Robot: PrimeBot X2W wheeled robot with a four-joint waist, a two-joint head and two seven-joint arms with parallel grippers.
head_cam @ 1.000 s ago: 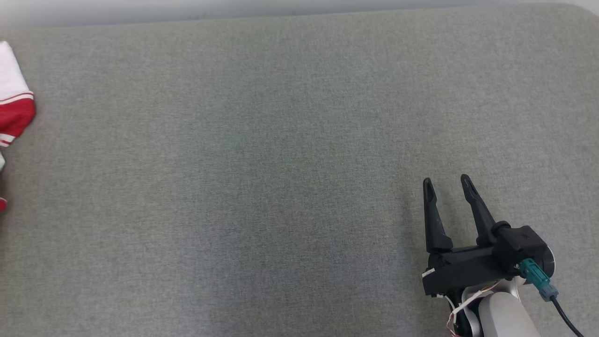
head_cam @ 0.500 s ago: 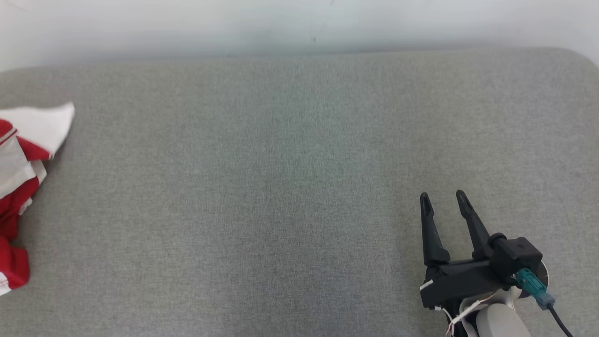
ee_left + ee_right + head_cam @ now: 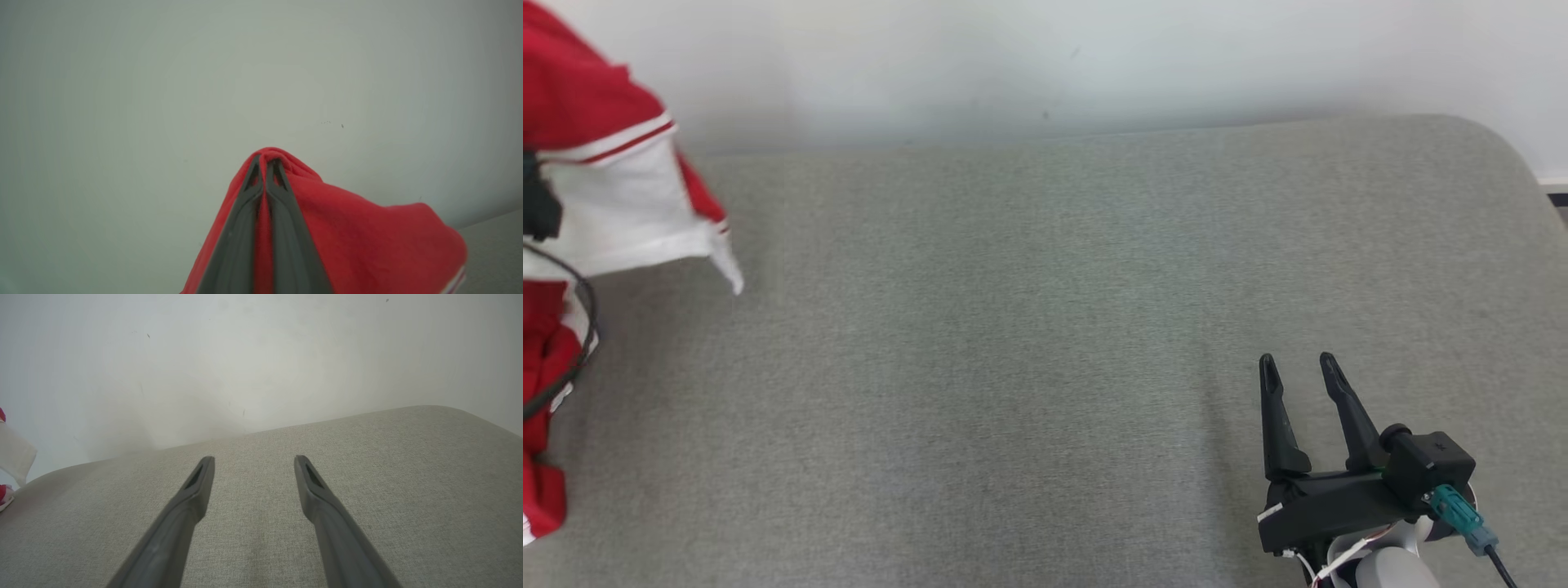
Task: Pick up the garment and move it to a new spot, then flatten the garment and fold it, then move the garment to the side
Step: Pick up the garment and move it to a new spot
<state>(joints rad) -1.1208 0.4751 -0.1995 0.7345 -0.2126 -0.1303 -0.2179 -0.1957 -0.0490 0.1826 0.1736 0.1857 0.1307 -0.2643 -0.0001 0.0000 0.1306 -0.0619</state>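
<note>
L claw (image 3: pixel 264 161) was pressed together, pinching a fold of the red jersey (image 3: pixel 367 237) btwn its fingers. The cloth peaked just past the tips and draped down both sides of the fingers. In the left wrist view more of it fell to that claw's right, w/ a bit of striped trim at the low corner. Beyond the tips was pale wall (image 3: pixel 163 81).

In the head view the jersey hung lifted, far to the left of the R claw (image 3: pixel 1297 366) and well apart from it. It showed red up top, then a red-white stripe, then a white panel w/ one corner pointing down. More red cloth sat below, over the gray cushion (image 3: pixel 1013 343); couldn't tell if it rested there. A dark cable (image 3: pixel 582 327) looped in front of that cloth.

R claw was spread wide, bare cushion btwn its fingers, tips pointing toward the wall. In the right wrist view a scrap of white and red cloth showed far off to that claw's left, by the cushion's edge.
</note>
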